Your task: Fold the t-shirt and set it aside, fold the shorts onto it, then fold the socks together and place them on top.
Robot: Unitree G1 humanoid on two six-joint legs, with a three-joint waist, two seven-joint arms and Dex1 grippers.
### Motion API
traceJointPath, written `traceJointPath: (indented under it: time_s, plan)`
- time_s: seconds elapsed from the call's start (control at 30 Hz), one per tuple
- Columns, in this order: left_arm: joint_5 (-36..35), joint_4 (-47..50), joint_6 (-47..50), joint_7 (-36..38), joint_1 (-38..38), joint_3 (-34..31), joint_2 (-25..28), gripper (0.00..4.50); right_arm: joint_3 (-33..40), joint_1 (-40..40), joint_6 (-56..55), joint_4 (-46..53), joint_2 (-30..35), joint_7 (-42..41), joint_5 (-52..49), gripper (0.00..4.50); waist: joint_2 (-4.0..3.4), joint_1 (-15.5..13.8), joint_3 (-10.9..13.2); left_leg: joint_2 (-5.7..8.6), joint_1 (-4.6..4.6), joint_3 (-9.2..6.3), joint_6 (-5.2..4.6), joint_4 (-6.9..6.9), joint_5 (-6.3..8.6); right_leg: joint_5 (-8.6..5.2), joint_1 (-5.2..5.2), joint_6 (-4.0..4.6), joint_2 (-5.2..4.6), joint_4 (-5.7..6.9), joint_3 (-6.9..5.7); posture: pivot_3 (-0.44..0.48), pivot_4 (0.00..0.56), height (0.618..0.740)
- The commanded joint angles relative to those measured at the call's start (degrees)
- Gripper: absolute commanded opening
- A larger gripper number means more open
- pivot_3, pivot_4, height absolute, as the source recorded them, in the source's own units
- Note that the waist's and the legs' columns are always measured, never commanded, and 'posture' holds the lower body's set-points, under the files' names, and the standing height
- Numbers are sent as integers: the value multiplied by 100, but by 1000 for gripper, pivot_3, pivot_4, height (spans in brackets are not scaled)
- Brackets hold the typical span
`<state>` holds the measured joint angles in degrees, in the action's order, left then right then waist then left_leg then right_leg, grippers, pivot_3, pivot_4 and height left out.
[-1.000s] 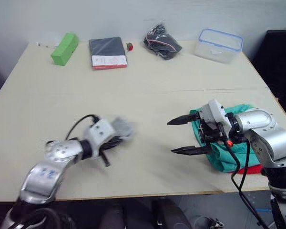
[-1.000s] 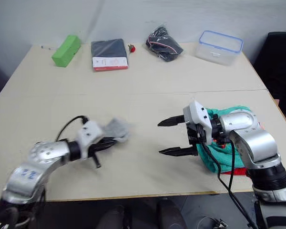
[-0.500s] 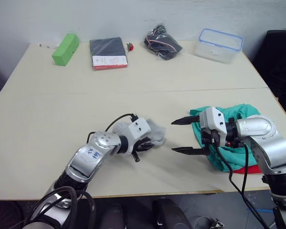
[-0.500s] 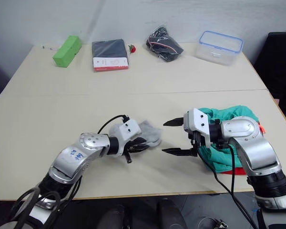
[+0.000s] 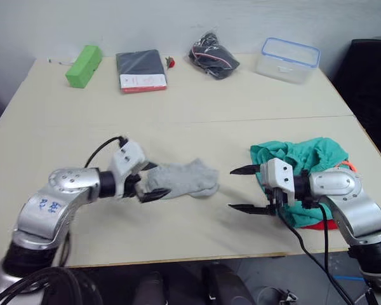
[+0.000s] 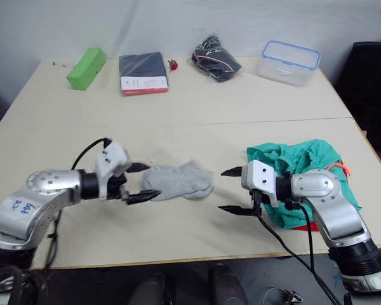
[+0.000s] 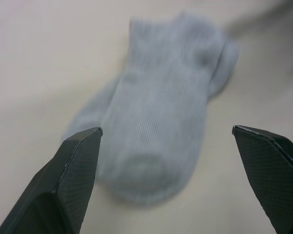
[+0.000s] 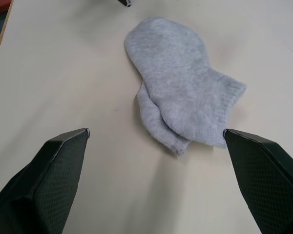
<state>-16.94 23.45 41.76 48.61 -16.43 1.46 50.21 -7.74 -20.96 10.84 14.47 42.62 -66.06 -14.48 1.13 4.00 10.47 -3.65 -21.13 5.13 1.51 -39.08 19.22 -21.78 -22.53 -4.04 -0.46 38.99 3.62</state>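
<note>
The two light grey socks [image 5: 183, 180] lie one on top of the other, flat on the table's middle. My left gripper [image 5: 155, 181] is open at their left end, one finger on each side, and the socks [image 7: 158, 131] lie just ahead of its jaws. A short way to their right my right gripper [image 5: 232, 189] stands open and empty, pointing at the socks [image 8: 178, 95]. Behind it the teal-green shorts [image 5: 303, 158] lie bunched over the red t-shirt [image 5: 329, 224], of which a sliver shows near the front edge.
Along the table's far edge stand a green block [image 5: 84, 65], a dark packaged garment [image 5: 141, 70], a small red thing [image 5: 171, 61], a black bag [image 5: 213, 56] and a clear box with a blue rim [image 5: 287, 60]. The front edge runs just below both arms.
My left gripper carried the socks rightward to the middle, opened and let them go, then drew back left. The socks now lie flat. My right gripper sank slightly toward the front edge.
</note>
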Motion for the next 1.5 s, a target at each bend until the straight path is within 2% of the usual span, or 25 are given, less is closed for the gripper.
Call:
traceJointPath:
  time_s: [0.03,0.2,0.37,0.63,0.67,0.7,0.8,1.07,1.13,1.2,1.33,1.43,1.5]
  plan:
    - [707,-565,-1468,219,136,254,247,4479,-407,-130,-734,-113,-283,209,522,4500,0,-9,0,1,1,1,0,0,0,0,0,0,-2,1,0,0,150,740]
    - [1195,-1248,-2661,462,69,507,341,4479,-905,-345,-1725,-532,-544,491,1373,4500,3,-98,0,7,-11,1,-14,-6,8,0,-4,0,-11,0,-4,0,150,740]
    - [1568,-2470,-3929,470,-549,705,-16,4479,-1160,-626,-2527,-1278,-835,948,2057,4500,5,-88,-1,7,-2,9,-14,-12,7,0,-3,0,-11,10,-3,0,150,740]
    - [1895,-4183,-4895,838,-1667,1108,-609,4479,-1227,-812,-3034,-1901,-865,1223,2525,4500,6,-82,-2,6,4,12,-14,-15,5,0,-7,0,-12,27,-6,0,150,740]
    - [1946,-4409,-4982,873,-1807,1168,-708,4500,-1222,-822,-3039,-1951,-877,1254,2556,4109,7,-87,-2,6,6,12,-14,-17,5,0,-6,0,-14,33,-7,0,150,740]
    - [2022,-4644,-5098,917,-1941,1246,-795,4304,-1217,-840,-3042,-2008,-890,1297,2596,3922,6,-90,-2,6,6,12,-14,-21,5,0,-5,0,-15,37,-9,0,150,740]
    - [2249,-5284,-5443,1093,-2229,1469,-957,3608,-1209,-879,-3084,-2120,-894,1342,2647,2956,8,-93,-3,7,6,12,-15,-38,6,0,-4,0,-18,49,-9,0,150,740]
    - [2542,-6083,-5629,1605,-2605,1813,-1120,1042,-1201,-839,-3079,-2152,-905,1334,2669,33,1,-94,-13,6,18,11,-15,-56,6,0,8,0,-17,69,-8,0,150,740]
    - [2584,-6193,-5562,1695,-2662,1861,-1146,363,-1207,-819,-3071,-2155,-908,1325,2659,0,1,-95,-16,6,21,10,-15,-61,6,0,11,0,-17,73,-8,0,150,740]
    - [2591,-6195,-5513,1822,-2657,1896,-1155,36,-1216,-797,-3121,-2184,-891,1319,2663,0,0,-86,-17,6,22,11,-15,-65,6,0,12,0,-16,78,-6,0,150,740]
    - [2410,-5584,-5016,2385,-2367,1936,-972,36,-1202,-819,-3273,-2276,-848,1260,2600,0,1,-75,-19,5,34,13,-15,-63,6,0,17,0,-16,83,-5,0,150,740]
    - [2195,-4613,-4427,2780,-1930,1902,-659,36,-1210,-819,-3548,-2341,-783,1043,2400,0,0,-2,-22,5,42,22,-15,-46,6,0,17,0,-16,80,-3,0,150,740]
    - [1985,-3600,-3848,2937,-1449,1793,-340,36,-1242,-846,-3991,-2536,-711,877,2296,0,-1,82,-23,4,56,27,-14,-22,6,0,19,1,-17,75,-2,0,150,740]
